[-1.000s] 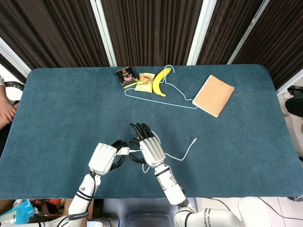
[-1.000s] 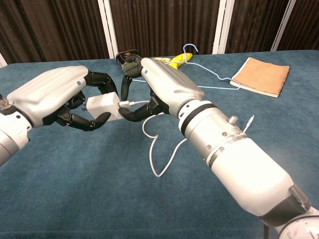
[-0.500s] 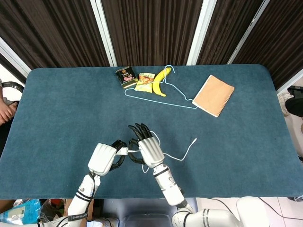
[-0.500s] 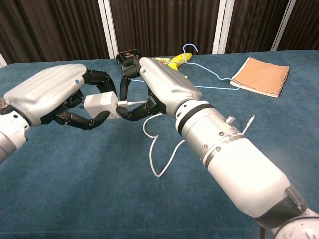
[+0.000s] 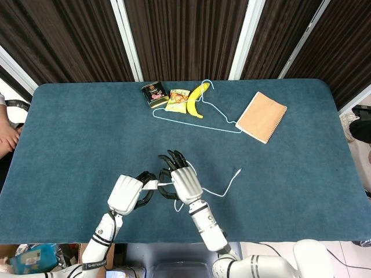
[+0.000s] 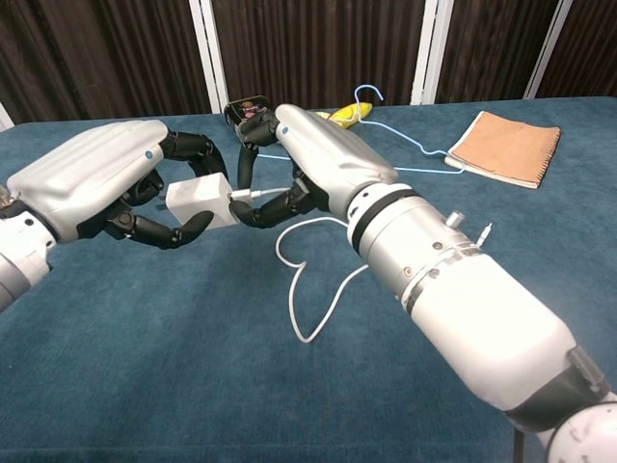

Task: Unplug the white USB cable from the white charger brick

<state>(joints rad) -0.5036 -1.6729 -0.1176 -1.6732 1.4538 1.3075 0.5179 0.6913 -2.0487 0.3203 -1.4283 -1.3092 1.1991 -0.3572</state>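
Note:
My left hand grips the white charger brick a little above the blue table. My right hand faces it and pinches the white USB plug between thumb and finger, right at the brick's end face. The plug still meets the brick; no gap shows. The white cable loops down over the cloth and runs off to its free end. From the head camera, the left hand, brick and right hand sit close together near the table's front edge, with the cable trailing right.
At the back of the table lie a dark tin, a snack packet, a banana and a light-blue wire hanger. A brown notebook lies at the back right. A person's hand shows at the left edge.
My right hand has barely moved, with the plug pinched. The left hand and the brick have barely moved.

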